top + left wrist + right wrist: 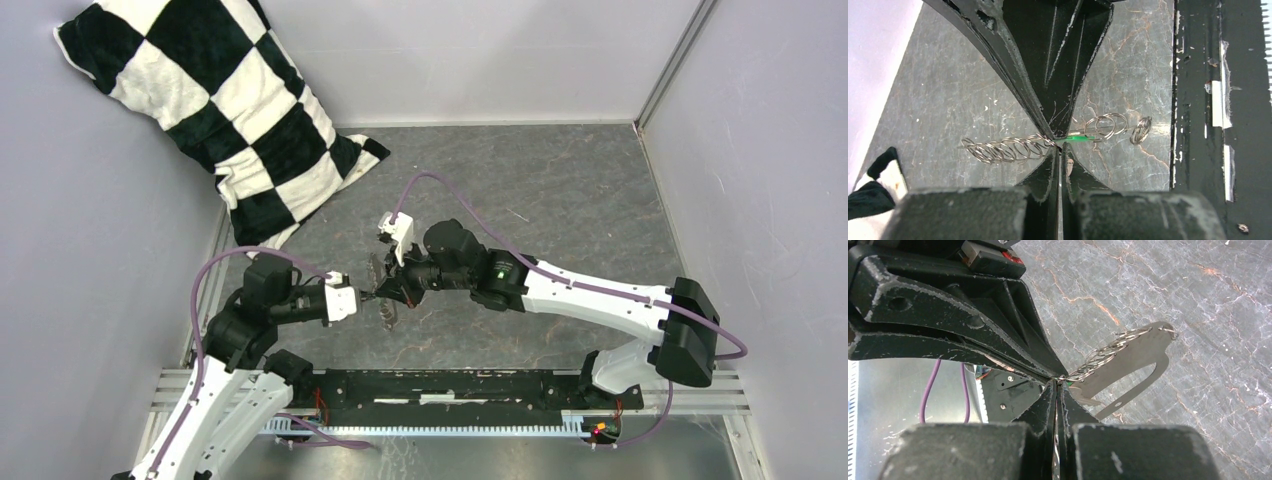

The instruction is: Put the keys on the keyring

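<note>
Item: keyring, a thin silvery loop with small rings strung along its rim, held left of centre, toward the worktop's near edge.
Item: keys, green tag lying at the meeting fingertips.
Left gripper and right gripper: both pinched narrow, tip to tip; we cannot tell which grips what.
Risks, as we judge: the tag slipping from so slight a pinch; opposing pulls twisting the loop; fingertips jamming together.

Clad in white shells well behind the right pincer, black at the joints. Trails purple cables back from each wrist. Wears black wedge fingers, edges scuffed pale.
</note>
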`<state>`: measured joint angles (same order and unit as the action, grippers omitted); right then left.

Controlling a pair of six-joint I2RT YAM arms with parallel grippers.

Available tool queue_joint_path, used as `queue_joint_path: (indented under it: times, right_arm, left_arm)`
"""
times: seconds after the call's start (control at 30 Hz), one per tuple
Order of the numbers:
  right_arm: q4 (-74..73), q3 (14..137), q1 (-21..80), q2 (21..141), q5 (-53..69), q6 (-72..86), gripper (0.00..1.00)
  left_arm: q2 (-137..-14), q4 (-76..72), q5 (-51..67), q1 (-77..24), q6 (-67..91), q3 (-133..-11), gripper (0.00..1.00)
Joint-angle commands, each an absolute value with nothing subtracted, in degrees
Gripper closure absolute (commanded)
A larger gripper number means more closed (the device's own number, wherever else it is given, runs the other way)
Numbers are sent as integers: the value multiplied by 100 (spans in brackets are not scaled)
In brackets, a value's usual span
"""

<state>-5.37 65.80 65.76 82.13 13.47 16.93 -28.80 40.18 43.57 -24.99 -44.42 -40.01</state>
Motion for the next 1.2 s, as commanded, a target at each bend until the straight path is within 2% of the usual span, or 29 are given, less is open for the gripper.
queue_joint_path:
  times: [0.0, 0.33, 0.53, 0.9, 1.17]
  right_arm:
    - [595, 7175, 7009, 8145, 2251, 1608, 99]
    - [150, 7393, 7137, 8252, 2110, 1242, 99]
    - [17, 6936, 7084, 7807, 1741, 1080, 99]
    - [-558, 6723, 7010, 7681, 1452, 778, 99]
    - [-413, 6162, 6679, 7218, 1556, 922, 99]
  left_arm:
    - [-3119, 3729, 4367, -2526, -4049, -4254, 98]
    - [-3256, 3683, 4299, -2525, -3637, -4435, 98]
    - [-3011, 3454, 4175, -2522, -3414, -4335, 98]
    - [-3019, 3446, 4266, -2522, -3274, -4426, 98]
    - [-2983, 3451, 4334, -2522, -3237, -4403, 98]
